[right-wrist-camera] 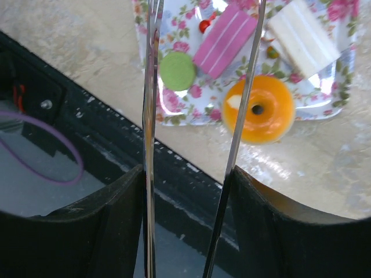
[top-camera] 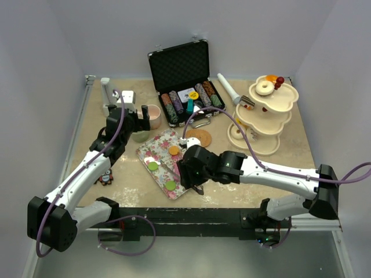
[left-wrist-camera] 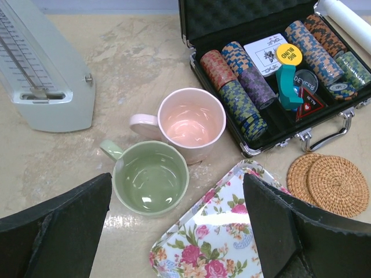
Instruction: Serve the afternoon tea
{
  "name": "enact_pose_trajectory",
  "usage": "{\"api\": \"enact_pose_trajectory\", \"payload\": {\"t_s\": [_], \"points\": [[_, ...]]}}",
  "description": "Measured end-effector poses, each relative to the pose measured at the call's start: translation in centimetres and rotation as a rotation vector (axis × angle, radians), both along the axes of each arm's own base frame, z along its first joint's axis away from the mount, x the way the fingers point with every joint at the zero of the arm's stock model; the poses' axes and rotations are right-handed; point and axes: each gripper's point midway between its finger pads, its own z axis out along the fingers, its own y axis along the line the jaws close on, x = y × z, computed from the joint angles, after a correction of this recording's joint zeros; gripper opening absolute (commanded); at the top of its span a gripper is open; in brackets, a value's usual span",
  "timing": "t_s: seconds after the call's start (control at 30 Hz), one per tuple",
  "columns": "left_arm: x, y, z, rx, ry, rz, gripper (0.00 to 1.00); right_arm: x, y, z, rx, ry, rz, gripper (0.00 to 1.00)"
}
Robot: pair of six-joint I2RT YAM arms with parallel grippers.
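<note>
my left gripper (left-wrist-camera: 177, 188) wide open, empty, over green cup (left-wrist-camera: 151, 179) toward far-left corner, my right gripper (right-wrist-camera: 186, 176) clamping tongs (right-wrist-camera: 149, 104) over tray (right-wrist-camera: 177, 107)

robot lab test cell. plain blank walls (top-camera: 35, 69) box the table (top-camera: 290, 145) in on three sides. left arm (top-camera: 81, 174) and right arm (top-camera: 284, 174) bolted to a black rail (top-camera: 191, 217) at the bottom of the top view, purple cables (right-wrist-camera: 78, 156) loose. mixed props: toy cakes (right-wrist-camera: 223, 40) on a floral tray (top-camera: 159, 145), poker chip case (top-camera: 182, 87), metronome (left-wrist-camera: 40, 69) upper left in the left wrist view.
</note>
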Motion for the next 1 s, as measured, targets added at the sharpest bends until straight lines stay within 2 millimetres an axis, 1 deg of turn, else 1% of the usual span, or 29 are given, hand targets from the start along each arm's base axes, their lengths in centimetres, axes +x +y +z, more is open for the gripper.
{"api": "enact_pose_trajectory", "payload": {"t_s": [0.13,0.2,0.27,0.5,0.8,0.93,1.0], "points": [[-0.1,-0.2,-0.1,-0.003,0.004,-0.01,1.0,-2.2,0.7,0.3,0.04,0.049,-0.001,0.57],[-0.1,-0.3,-0.1,-0.004,0.005,-0.015,1.0,-3.0,0.7,0.0,0.037,0.074,-0.014,0.56],[-0.1,-0.3,-0.1,-0.005,0.006,-0.018,1.0,-3.4,0.4,-0.2,0.027,0.092,-0.033,0.56],[-0.1,-0.5,-0.1,-0.008,0.007,-0.026,1.0,-3.4,-0.2,0.4,0.041,0.103,-0.097,0.53],[-0.1,-0.6,-0.1,-0.011,0.007,-0.032,1.0,-4.1,-0.7,-0.3,0.007,0.123,-0.113,0.48],[-0.1,-0.6,-0.1,-0.011,0.008,-0.033,1.0,-4.1,-0.5,-0.4,0.014,0.123,-0.113,0.47],[-0.1,-0.6,-0.1,-0.011,0.008,-0.033,1.0,-4.0,-0.3,-1.0,0.002,0.125,-0.114,0.46]]}}
